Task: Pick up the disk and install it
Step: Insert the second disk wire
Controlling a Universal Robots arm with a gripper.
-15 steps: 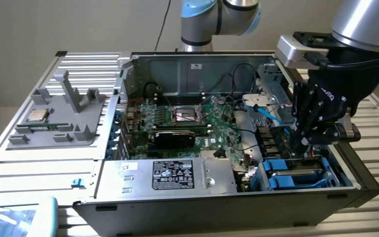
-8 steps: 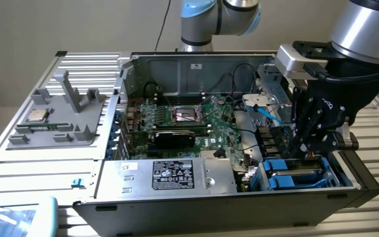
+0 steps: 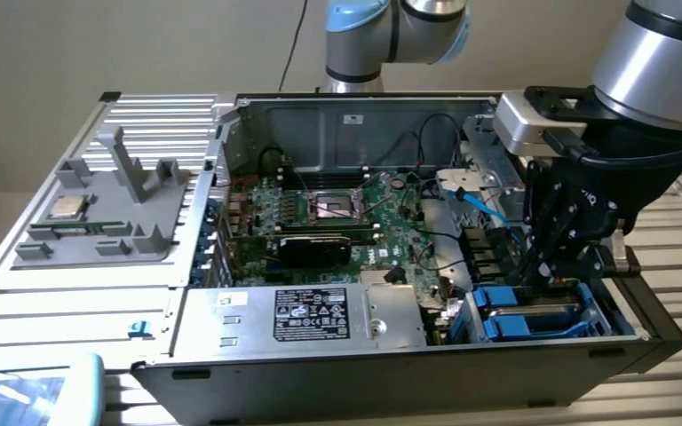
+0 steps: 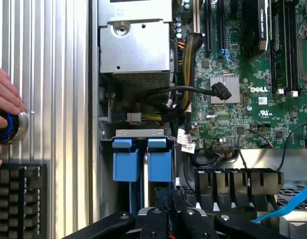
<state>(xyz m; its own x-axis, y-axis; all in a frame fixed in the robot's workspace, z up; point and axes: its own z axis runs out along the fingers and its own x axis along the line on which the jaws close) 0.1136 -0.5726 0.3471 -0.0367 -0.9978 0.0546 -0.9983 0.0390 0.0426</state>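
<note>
A: Computer case (image 3: 412, 373) and its contents?
B: Open, motherboard (image 3: 341, 213) exposed, power supply (image 3: 305, 315) at the front wall.
A: The disk?
B: Disk (image 4: 160, 164) stands in the drive bay beside another blue carrier (image 4: 125, 162).
A: Gripper?
B: Gripper (image 4: 168, 201) is clenched just above the disk's edge.

Arm's bent down steep, gripper (image 3: 551, 277) (image 4: 169, 201) pointed straight down, fingers pinched nearly closed. Hand (image 4: 4, 107) seen too.
</note>
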